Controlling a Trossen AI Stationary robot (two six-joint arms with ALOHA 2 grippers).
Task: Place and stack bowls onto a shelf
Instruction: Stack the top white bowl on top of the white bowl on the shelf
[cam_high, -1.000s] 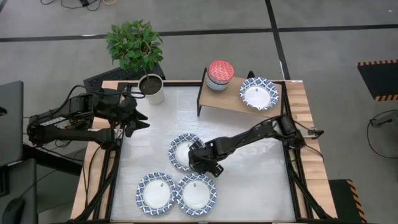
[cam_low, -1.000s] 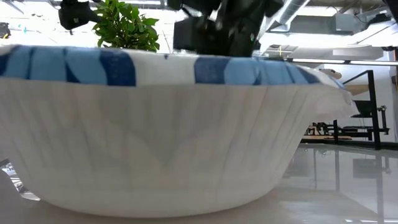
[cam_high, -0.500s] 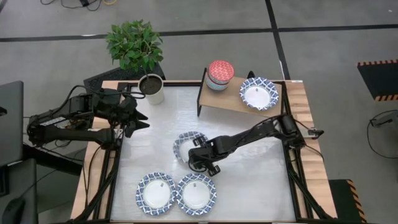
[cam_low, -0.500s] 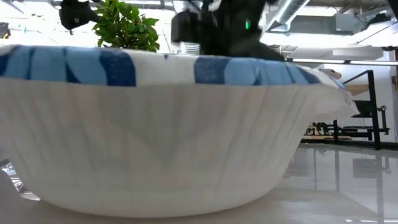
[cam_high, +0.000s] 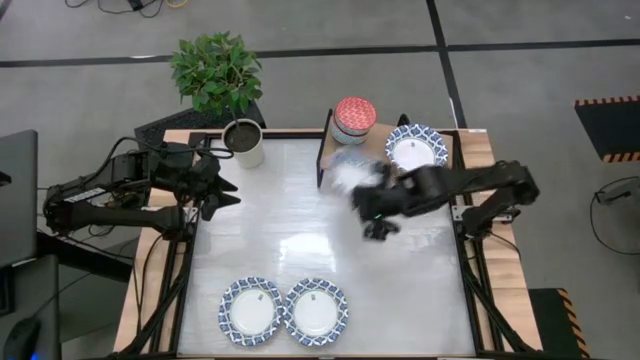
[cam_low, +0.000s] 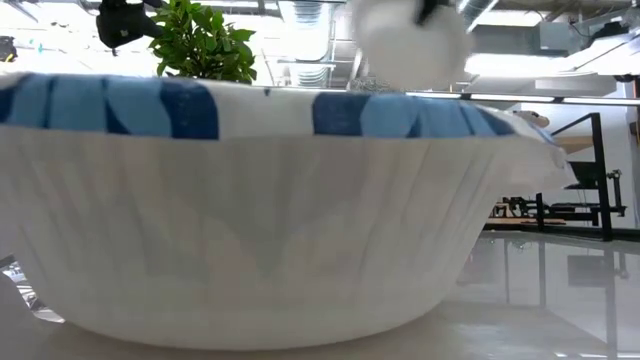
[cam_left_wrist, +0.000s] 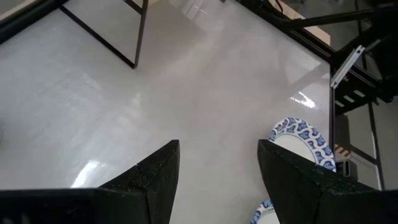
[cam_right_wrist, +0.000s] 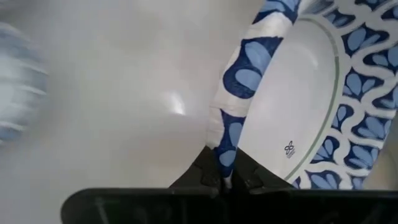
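Observation:
My right gripper (cam_high: 368, 196) is shut on a wide blue-and-white bowl (cam_high: 349, 174) and holds it in the air just in front of the shelf (cam_high: 370, 160). In the low view that bowl (cam_low: 410, 35) is a white blur high up. On the shelf rest a stack of small bowls topped by a red one (cam_high: 354, 117) and another blue-and-white bowl (cam_high: 416, 150). Two more blue-and-white bowls (cam_high: 251, 310) (cam_high: 317, 311) sit on their bases near the table's front edge. My left gripper (cam_high: 228, 190) (cam_left_wrist: 217, 174) waits open at the table's left side. My right gripper pinches the bowl's rim (cam_right_wrist: 225, 152) between its two fingers, one finger (cam_right_wrist: 252, 175) on the white inner face and the other (cam_right_wrist: 202, 175) on the outer wall. The bowl is lifted clear of the table and tipped up on edge.
A white plant pot (cam_high: 244, 143) with a green plant stands at the far left corner. One front bowl (cam_low: 270, 200) fills the low view close to the camera. The shelf's black legs (cam_left_wrist: 135, 34) stand on the white tabletop (cam_high: 300, 220).
My right gripper has taken hold of the bowl at the table's middle, risen fast and swung toward the far right and the shelf, rolling its wrist. The bowl has left the table and tipped from flat onto its edge.

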